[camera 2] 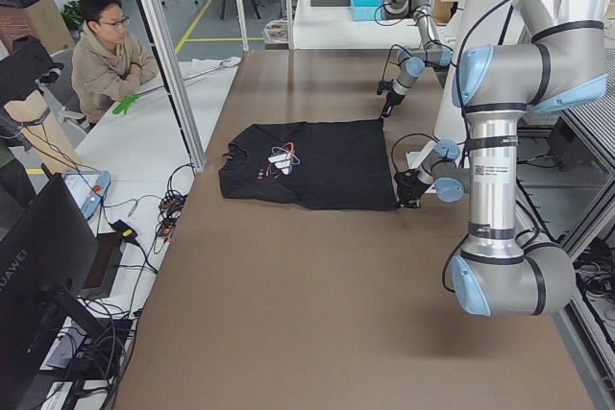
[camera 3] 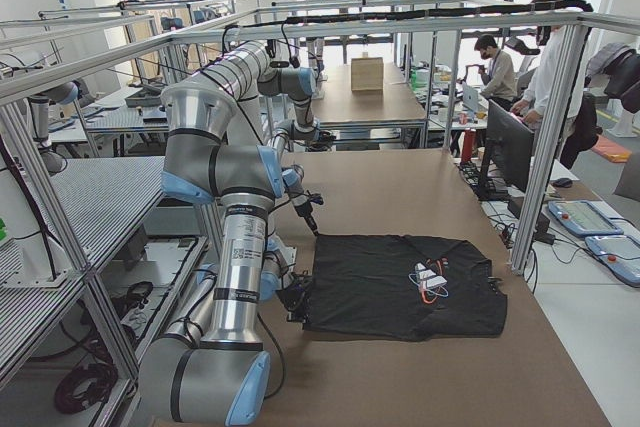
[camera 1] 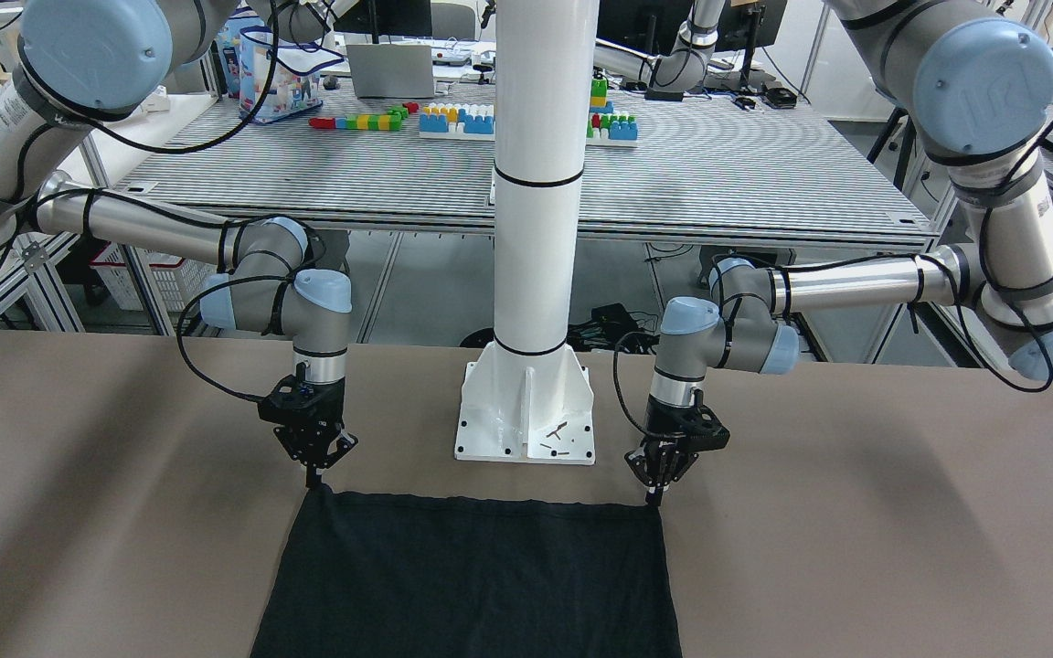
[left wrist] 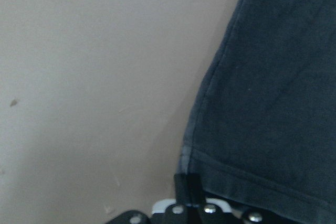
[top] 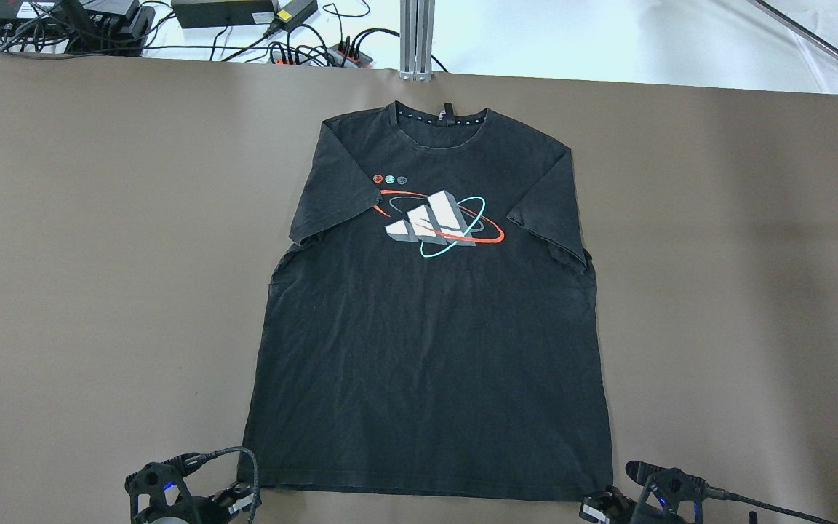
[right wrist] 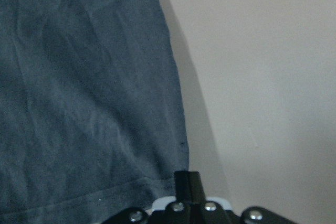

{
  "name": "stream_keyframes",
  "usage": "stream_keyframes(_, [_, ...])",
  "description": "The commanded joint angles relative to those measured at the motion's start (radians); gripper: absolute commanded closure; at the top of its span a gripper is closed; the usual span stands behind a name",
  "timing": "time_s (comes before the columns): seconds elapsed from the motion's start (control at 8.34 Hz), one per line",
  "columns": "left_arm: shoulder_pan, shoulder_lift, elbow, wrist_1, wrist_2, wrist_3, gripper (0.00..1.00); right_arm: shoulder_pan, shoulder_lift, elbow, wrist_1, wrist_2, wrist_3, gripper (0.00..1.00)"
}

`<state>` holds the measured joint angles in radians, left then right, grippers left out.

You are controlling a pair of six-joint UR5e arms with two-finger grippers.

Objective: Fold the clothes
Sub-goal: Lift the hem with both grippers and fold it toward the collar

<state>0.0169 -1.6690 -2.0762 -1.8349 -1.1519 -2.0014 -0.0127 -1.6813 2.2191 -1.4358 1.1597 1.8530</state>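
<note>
A black T-shirt (top: 426, 327) with a white, red and teal chest print lies flat and face up on the brown table (top: 62, 255), its collar at the far edge and its hem toward me. My left gripper (camera 1: 657, 496) is shut on the hem's left corner; in the left wrist view its closed fingers (left wrist: 188, 187) meet the corner seam. My right gripper (camera 1: 313, 482) is shut on the hem's right corner, which is slightly lifted; the right wrist view shows its closed fingers (right wrist: 186, 182) on the cloth (right wrist: 79, 87). Both sleeves lie folded inward over the shirt's front.
The white base of my pillar (camera 1: 526, 411) stands between the two arms at the near edge. Cables and power strips (top: 281, 44) lie beyond the far edge. A seated person (camera 2: 110, 45) is at the far side. Bare brown table lies left and right of the shirt.
</note>
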Motion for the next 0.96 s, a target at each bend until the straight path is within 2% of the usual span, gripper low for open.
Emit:
stream_keyframes(0.0, [-0.015,0.044,-0.149,0.005,-0.032,0.009,1.00,0.003,0.005,0.081,-0.002,0.029,-0.004,1.00])
stream_keyframes(0.12, [-0.029,0.049,-0.209,0.005,-0.040,0.009,1.00,0.079,0.024,0.131,-0.006,0.140,-0.018,1.00])
stream_keyframes(0.24, [-0.104,0.035,-0.228,0.005,-0.122,0.019,1.00,0.199,0.081,0.126,-0.008,0.267,-0.084,1.00])
stream_keyframes(0.36, [-0.217,0.013,-0.223,0.017,-0.255,0.080,1.00,0.317,0.144,0.091,-0.014,0.388,-0.169,1.00])
stream_keyframes(0.6, [-0.460,-0.145,-0.206,0.163,-0.453,0.241,1.00,0.562,0.237,0.013,-0.041,0.620,-0.263,1.00])
stream_keyframes(0.72, [-0.601,-0.235,-0.161,0.237,-0.588,0.310,1.00,0.683,0.312,-0.065,-0.069,0.718,-0.358,1.00])
stream_keyframes(0.84, [-0.700,-0.306,-0.069,0.246,-0.654,0.360,1.00,0.762,0.369,-0.150,-0.080,0.765,-0.435,1.00])
